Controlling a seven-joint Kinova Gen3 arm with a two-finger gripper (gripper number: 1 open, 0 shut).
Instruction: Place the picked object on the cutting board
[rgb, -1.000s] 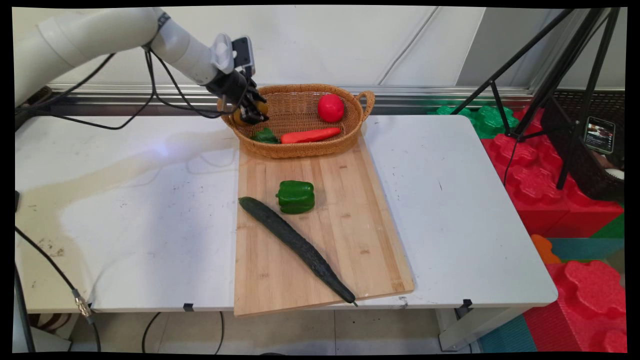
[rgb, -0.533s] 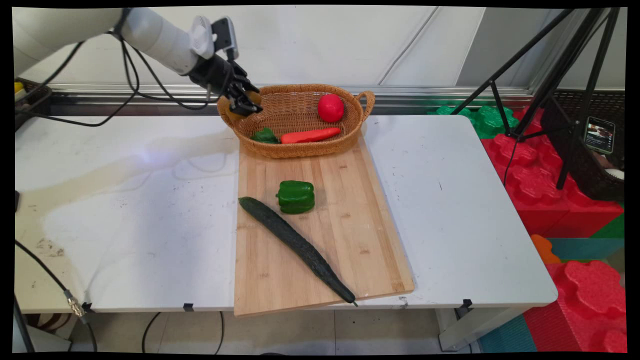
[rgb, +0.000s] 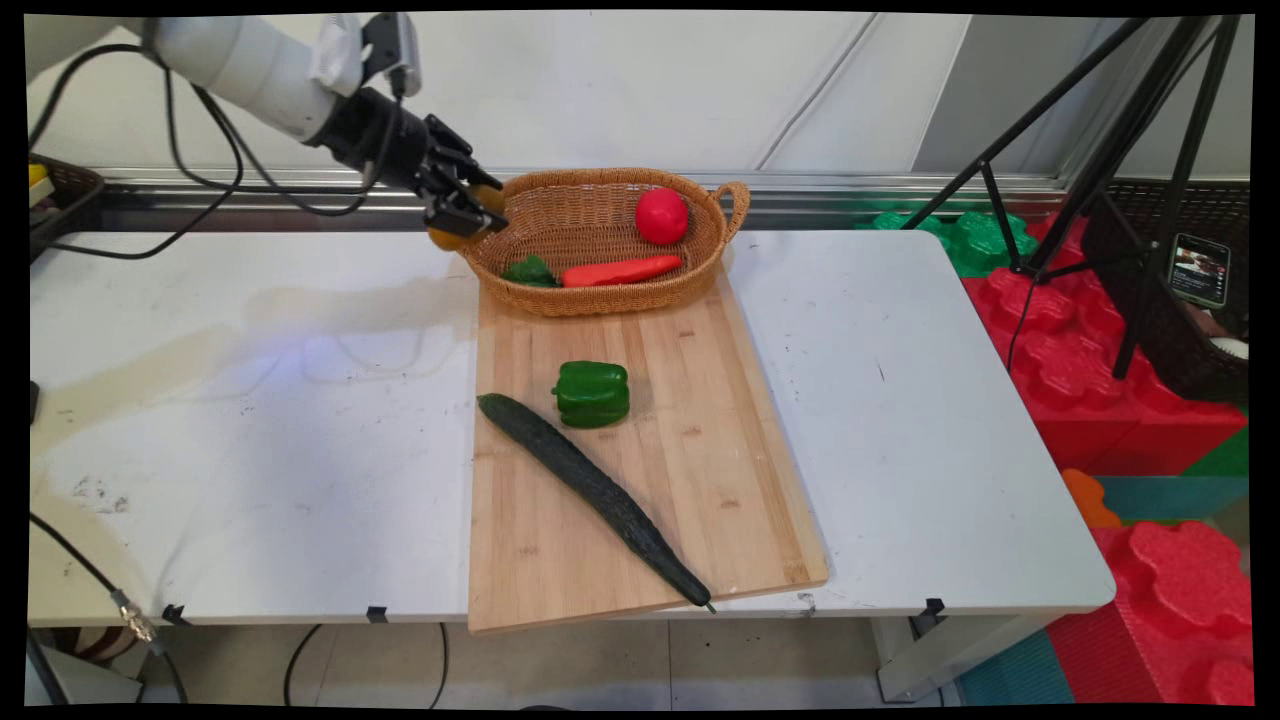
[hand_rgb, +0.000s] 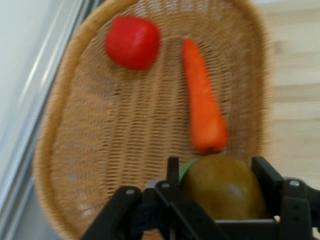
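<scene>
HAND: the black two-finger hand (rgb: 462, 215) is hanging at the left end of the basket, its fingers (hand_rgb: 267, 175) closing on either side of a round, brownish-yellow fruit (hand_rgb: 222, 187).
FRUIT: smooth and dull-skinned, it is sitting between the fingers, lifted clear of the weave, level with the basket's left rim in the main view (rgb: 450, 238).
BASKET: an oval of tan woven wicker (rgb: 600, 295) with a loop handle at its right end is standing on the far end of the board.
INSIDE THE BASKET: a glossy red, rounded tomato (rgb: 661, 215) is lying toward the back; a long, tapering orange carrot (rgb: 620, 270) is lying along the front, with a small green leafy piece (rgb: 528, 270) at its left end.
BOARD: a pale, striped bamboo cutting board (rgb: 700, 470) is overhanging the desk's near edge.
ON THE BOARD: a blocky, lobed green pepper (rgb: 591, 393) is sitting just beside the tip of a long, dark, bumpy cucumber (rgb: 590, 495) that is lying diagonally.
DESK: white and scuffed (rgb: 250, 430).
</scene>
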